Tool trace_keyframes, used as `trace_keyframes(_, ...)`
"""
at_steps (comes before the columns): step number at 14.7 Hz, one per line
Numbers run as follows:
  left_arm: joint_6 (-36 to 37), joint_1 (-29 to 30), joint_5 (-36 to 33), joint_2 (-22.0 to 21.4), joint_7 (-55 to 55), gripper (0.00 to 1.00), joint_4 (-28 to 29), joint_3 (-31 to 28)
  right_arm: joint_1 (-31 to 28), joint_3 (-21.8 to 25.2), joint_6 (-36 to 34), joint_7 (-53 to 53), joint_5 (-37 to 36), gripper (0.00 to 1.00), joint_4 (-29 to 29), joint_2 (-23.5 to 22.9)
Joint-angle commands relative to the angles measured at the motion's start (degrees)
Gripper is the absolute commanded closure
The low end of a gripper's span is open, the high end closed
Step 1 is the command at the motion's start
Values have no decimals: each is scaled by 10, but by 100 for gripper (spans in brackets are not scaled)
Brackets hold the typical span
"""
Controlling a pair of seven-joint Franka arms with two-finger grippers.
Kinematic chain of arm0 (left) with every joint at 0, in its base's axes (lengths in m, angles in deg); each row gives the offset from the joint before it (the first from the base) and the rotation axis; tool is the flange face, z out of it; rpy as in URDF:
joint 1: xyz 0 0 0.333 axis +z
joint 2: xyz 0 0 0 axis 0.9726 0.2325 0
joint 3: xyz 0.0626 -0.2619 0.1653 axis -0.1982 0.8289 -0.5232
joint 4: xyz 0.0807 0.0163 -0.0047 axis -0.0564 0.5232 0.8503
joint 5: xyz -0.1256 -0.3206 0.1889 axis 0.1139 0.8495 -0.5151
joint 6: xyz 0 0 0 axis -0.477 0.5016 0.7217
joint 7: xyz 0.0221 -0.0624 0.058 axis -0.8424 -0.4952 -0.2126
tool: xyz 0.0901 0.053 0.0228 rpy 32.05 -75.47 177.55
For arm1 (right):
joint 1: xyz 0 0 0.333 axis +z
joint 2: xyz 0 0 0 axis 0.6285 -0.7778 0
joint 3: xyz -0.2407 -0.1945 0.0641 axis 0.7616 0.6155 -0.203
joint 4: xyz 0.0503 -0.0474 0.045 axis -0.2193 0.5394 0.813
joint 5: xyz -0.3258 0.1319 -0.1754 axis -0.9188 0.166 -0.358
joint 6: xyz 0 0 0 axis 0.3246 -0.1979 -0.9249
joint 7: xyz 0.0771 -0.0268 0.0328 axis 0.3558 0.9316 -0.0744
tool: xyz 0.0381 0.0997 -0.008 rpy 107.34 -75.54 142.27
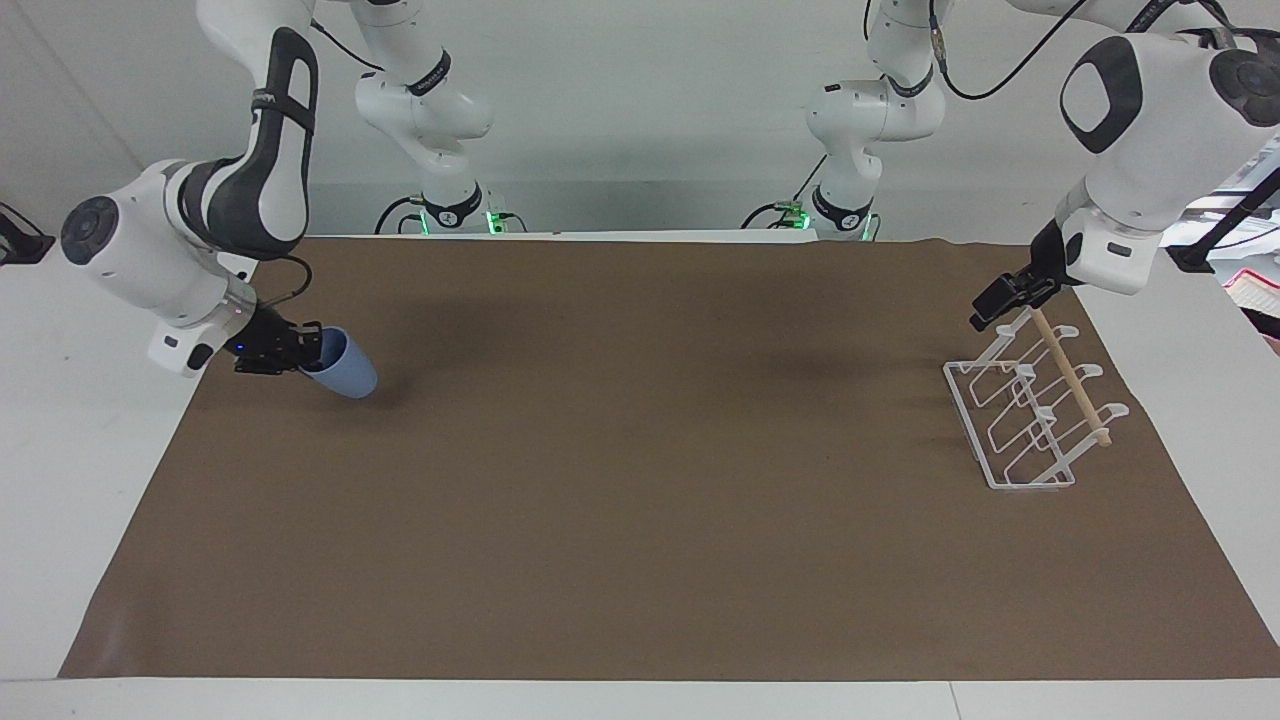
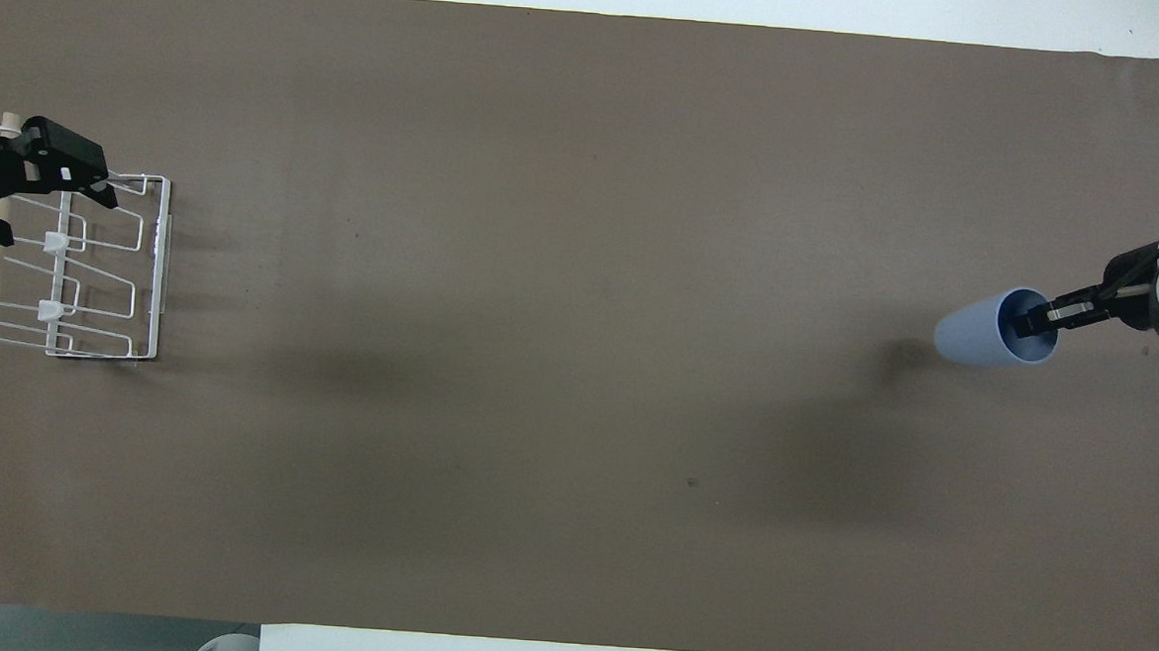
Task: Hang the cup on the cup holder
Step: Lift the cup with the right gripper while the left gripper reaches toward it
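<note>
I see my right gripper [image 1: 300,352] pinched shut on the rim of the blue cup [image 1: 345,368], holding it tilted in the air over the brown mat [image 1: 640,500] at the right arm's end. My left gripper [image 1: 1000,300] hangs spread wide over the white cup holder [image 1: 1020,420]. I can read no writing anywhere.

1 cup [image 1: 345,367] — 1 cup holder [image 1: 1030,405] — 2 grippers.

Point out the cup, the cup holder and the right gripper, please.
cup [image 1: 350,372], facing view, on its outer wall.
cup holder [image 1: 1070,375], facing view, on the wooden dowel.
right gripper [image 2: 1034,323], overhead view, at the fingertips pinching the cup's rim.
</note>
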Motion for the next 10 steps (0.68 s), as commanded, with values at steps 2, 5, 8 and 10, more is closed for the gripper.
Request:
trace_keyframes(2,-4,-42,91,-16,220,0,7,-4,51,-5,-36,129,188,100,-6,7)
trace_keyframes(5,1,-63,199,-12,400,1,-2,-3,121,-5,-17,284,338,100,-6,7)
trace_keyframes(8,-7,-85,295,-17,520,1,5,-3,209,-5,39,392,440,100,-4,7)
trace_keyframes(10,-38,-102,336,-18,617,1,10,-2,271,-5,104,441,484,100,0,7)
